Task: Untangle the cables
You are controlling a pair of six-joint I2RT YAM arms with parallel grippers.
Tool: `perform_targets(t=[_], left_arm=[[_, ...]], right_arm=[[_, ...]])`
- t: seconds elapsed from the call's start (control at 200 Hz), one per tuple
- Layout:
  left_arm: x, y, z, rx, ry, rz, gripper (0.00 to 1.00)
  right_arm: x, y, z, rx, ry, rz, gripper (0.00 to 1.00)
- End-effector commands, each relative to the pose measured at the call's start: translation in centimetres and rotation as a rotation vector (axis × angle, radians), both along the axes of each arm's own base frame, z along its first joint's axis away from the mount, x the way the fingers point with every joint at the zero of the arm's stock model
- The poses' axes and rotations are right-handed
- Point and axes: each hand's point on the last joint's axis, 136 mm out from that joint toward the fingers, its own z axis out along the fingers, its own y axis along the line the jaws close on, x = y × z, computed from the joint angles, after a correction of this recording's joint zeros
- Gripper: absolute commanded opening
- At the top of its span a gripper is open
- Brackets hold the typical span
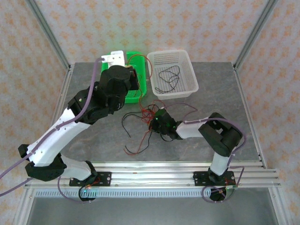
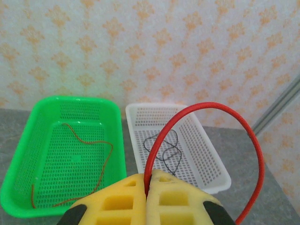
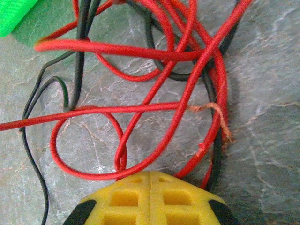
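A grey, marbled stone-look surface stands before patterned wallpaper. At its centre lies a knot of thin, curly red and black cables, their glossy coils crossing, one frayed copper end bared. At the knot's 6 o'clock edge the right jaws, with yellow ridged pads, are clenched on a red strand. At 11 o'clock, over the green perforated plastic basket, the left jaws grasp a red cable loop. The white mesh basket at 1 o'clock holds a black cable.
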Motion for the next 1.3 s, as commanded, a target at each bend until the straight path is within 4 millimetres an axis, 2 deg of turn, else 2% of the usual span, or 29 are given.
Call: perform_targets(t=[0.0,0.12,0.31,0.43,0.521,0.641,0.771,0.886,1.016,1.181,1.296], left_arm=[[0.0,1.3,1.7,0.054,-0.038,0.053,0.0],[0.0,1.6,2.8,0.051,-0.059,0.06,0.0],[0.2,1.5,3.2,0.051,-0.069,0.061,0.0],[0.4,1.8,3.8,0.056,-0.081,0.07,0.0],[0.6,2.2,5.0,0.058,-0.104,0.082,0.0],[1.0,3.1,6.6,0.065,-0.136,0.116,0.0],[1.4,3.7,7.3,0.07,-0.152,0.14,0.0],[1.8,3.7,6.8,0.068,-0.147,0.131,0.0],[2.1,2.8,5.2,0.054,-0.125,0.09,0.0],[2.1,1.9,2.8,0.031,-0.091,0.051,0.0],[1.9,1.5,1.0,0.009,-0.068,0.022,0.0]], right_arm=[[-1.7,-4.8,-4.3,-0.177,0.096,-0.08,0.0],[-1.8,-5.1,-4.6,-0.18,0.103,-0.086,0.0],[-1.8,-5.6,-4.6,-0.189,0.104,-0.099,0.0],[-1.9,-6.6,-4.8,-0.207,0.108,-0.119,0.0],[-2.0,-7.5,-5.0,-0.21,0.116,-0.147,0.0],[-1.8,-9.3,-5.1,-0.217,0.129,-0.216,0.0],[-1.3,-12.9,-4.3,-0.227,0.111,-0.335,0.0],[-0.3,-16.3,-3.0,-0.233,0.082,-0.424,0.0],[1.6,-18.7,-1.0,-0.259,0.041,-0.471,0.0],[4.7,-20.7,2.3,-0.299,-0.041,-0.507,0.0],[6.2,-20.8,5.3,-0.322,-0.115,-0.479,0.0]])
